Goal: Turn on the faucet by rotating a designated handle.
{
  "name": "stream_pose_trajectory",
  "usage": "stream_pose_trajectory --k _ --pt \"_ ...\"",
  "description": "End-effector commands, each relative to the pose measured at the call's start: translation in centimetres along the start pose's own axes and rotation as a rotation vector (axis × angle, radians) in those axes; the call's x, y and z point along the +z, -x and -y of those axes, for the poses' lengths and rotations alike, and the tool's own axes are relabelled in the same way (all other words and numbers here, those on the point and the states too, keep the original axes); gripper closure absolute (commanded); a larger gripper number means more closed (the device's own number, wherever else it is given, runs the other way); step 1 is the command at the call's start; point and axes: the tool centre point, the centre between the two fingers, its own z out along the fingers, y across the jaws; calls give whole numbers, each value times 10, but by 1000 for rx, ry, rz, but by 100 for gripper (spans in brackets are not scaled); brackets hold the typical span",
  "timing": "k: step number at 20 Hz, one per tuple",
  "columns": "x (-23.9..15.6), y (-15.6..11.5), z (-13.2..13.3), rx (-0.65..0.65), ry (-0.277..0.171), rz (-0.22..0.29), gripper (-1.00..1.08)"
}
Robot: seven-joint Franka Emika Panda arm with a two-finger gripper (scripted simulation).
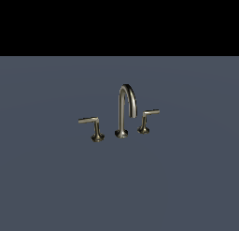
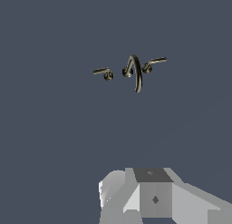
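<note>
Exterior view, faucet: your small brushed-metal faucet (image 1: pixel 123 111), a tall arched gooseneck spout on a flared base, stands near the middle of the flat grey-blue floor (image 1: pixel 46 188).
Exterior view, handle: the short thin metal lever handle (image 1: pixel 146 119) stands just beside the spout toward the exterior view's right; the longer-barred lever (image 1: pixel 92 127) stands at the other side.
Exterior view, arm: not in sight, so nothing touches the handle.
Wrist view, tool: you see only the grey-white body of the gripper (image 2: pixel 152 198); its fingers are out of frame, so I cannot tell whether they are apart or together.
Wrist view, handle: well apart from the gripper, beside the spout.
Progress: judge it as not begun; approach, contact and rotation all remain.
Writing: none readable in either view.
</note>
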Motion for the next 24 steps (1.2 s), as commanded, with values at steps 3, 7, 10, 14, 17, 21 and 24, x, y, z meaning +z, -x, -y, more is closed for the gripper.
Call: stream_pose_trajectory --k 3,7,10,14,17,21,24 --pt "1 -1 0 3 0 0 108" --pt "7 -6 1 24 0 0 108" --pt "16 -13 3 53 0 1 108" --pt "33 -27 5 111 -1 2 108" --pt "49 -40 6 167 -1 2 108" --pt "76 -62 6 256 -2 4 108" --pt "98 -81 5 332 -2 5 108"
